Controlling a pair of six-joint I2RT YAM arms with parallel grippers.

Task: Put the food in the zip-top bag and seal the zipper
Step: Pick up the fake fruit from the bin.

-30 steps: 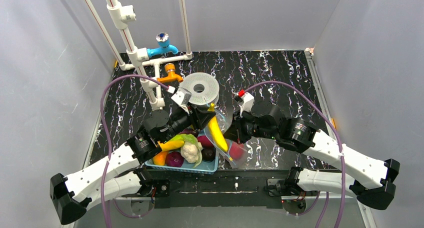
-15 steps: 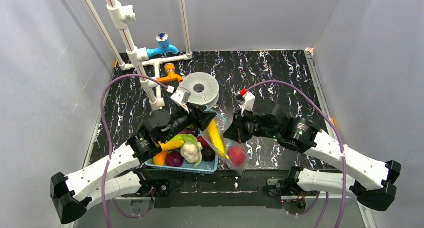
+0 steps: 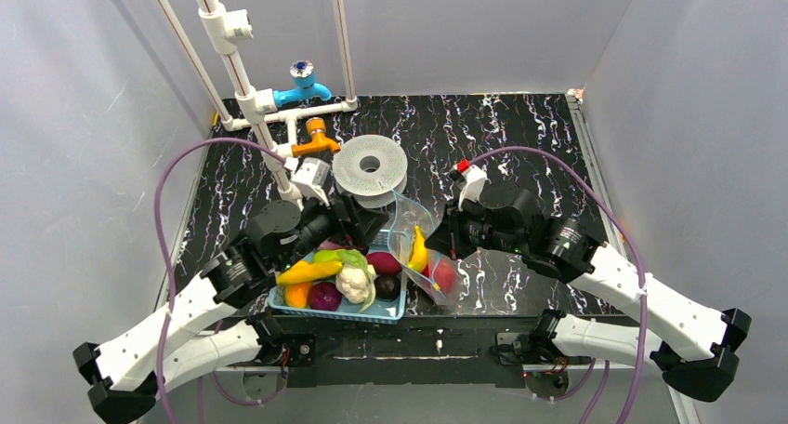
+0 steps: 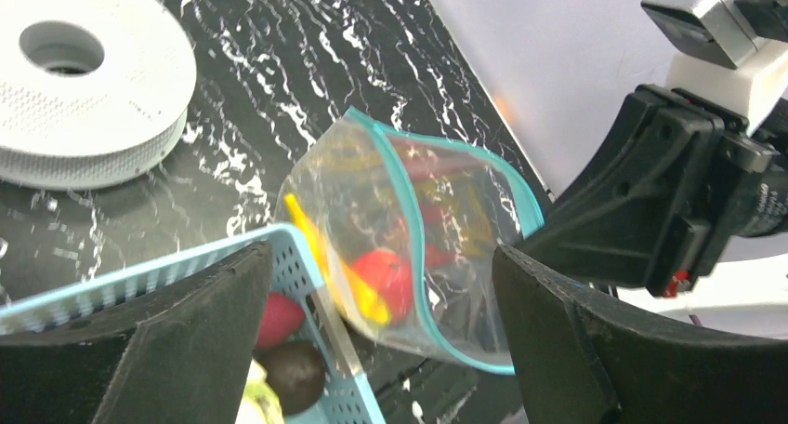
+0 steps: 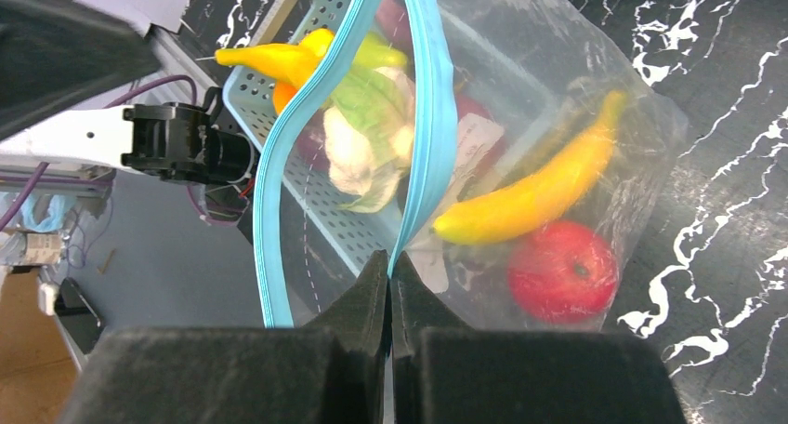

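Black marbled tabletop (image 3: 520, 136): crinkly clear zip-top bag (image 5: 520, 61) gapes beside the light-blue slotted basket (image 4: 121, 284), yellow banana (image 5: 530, 196) and red apple (image 5: 562, 271) inside. Right gripper (image 5: 388, 275) pinches its teal zipper (image 5: 435, 117); left gripper (image 4: 381, 266) spread wide, empty.

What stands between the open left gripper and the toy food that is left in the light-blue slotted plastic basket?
Nothing visible. The left gripper hangs open near the light-blue basket, where the white cauliflower and yellow pepper lie uncovered. The clear zip-top bag, held by the right gripper, stands beside the basket.
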